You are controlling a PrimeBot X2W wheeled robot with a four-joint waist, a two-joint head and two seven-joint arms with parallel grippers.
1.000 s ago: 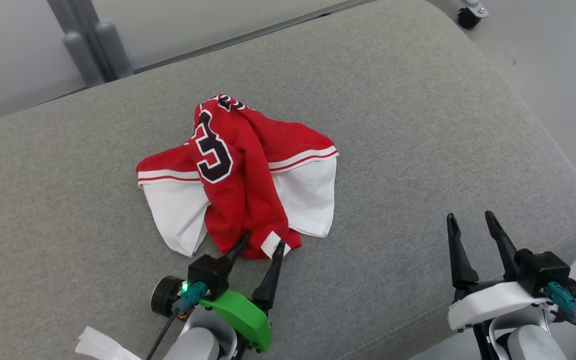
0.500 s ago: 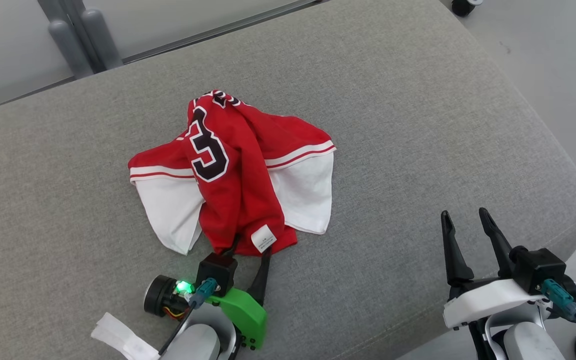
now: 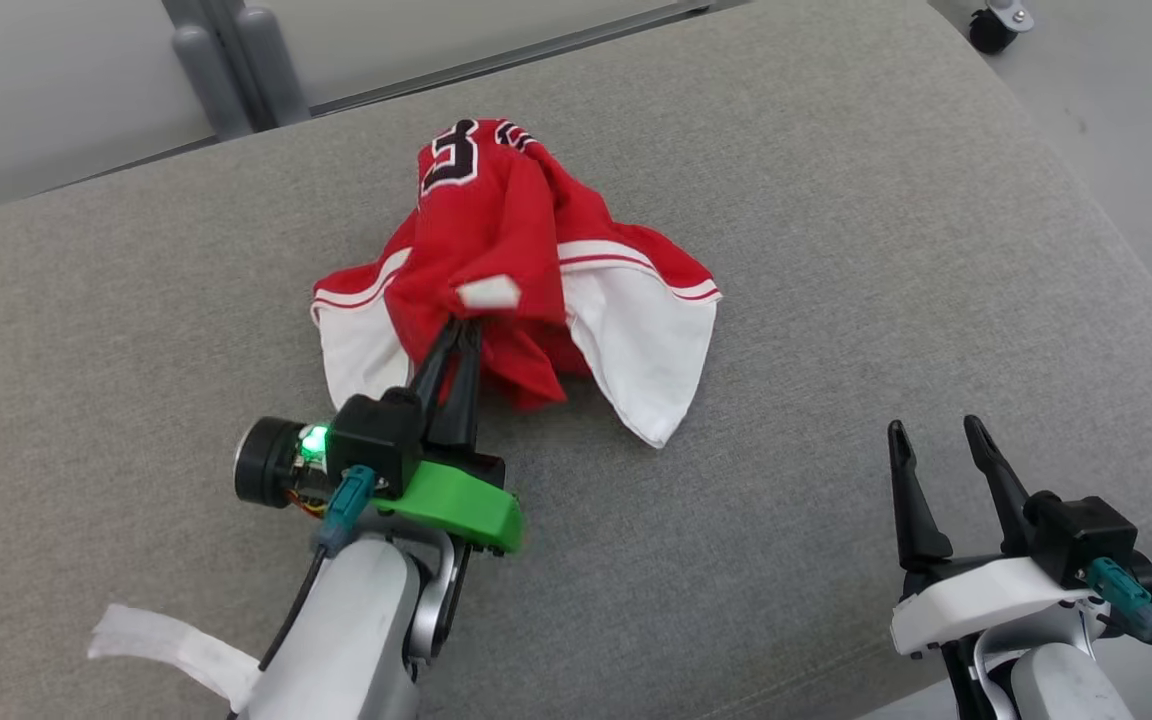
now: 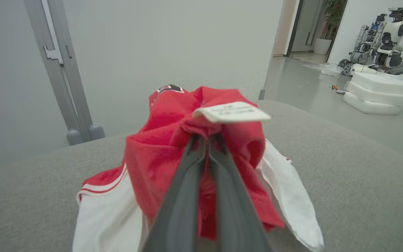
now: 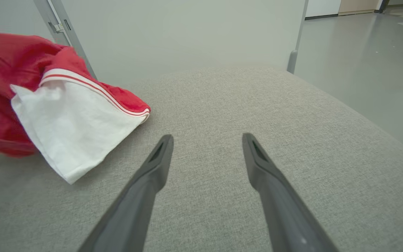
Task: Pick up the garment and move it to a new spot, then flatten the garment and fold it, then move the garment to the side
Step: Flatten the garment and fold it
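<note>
**Q:** Where was the garment?

**A:** The garment (image 3: pixel 496 230), a red jersey with white side panels and dark numerals, was bunched near the middle of the grey cushion (image 3: pixel 836 250), toward its far edge. Its near hem was gathered upward. One white panel hung on each side. A white label (image 3: pixel 489 293) stood out at the gathered point.

**Q:** What was the state of the left end effector?

**A:** The left end effector (image 3: pixel 461 330) was closed. In the left wrist view, its two fingers ran together into the red fabric just below the label and pinched that fold.

**Q:** And the right end effector?

**A:** The right end effector (image 3: pixel 936 440) was fully spread and held nothing. It sat over the cushion's near right corner, well apart from the garment, with its fingers pointing away from the robot.

**Q:** What lay beyond the cushion?

**A:** Grey posts (image 3: pixel 236 60) stood behind the far edge. A caster (image 3: pixel 991 30) rested on the floor at the far right. The left wrist view showed another robot (image 4: pixel 387 38) beside stacked white blocks (image 4: pixel 376 92).
</note>
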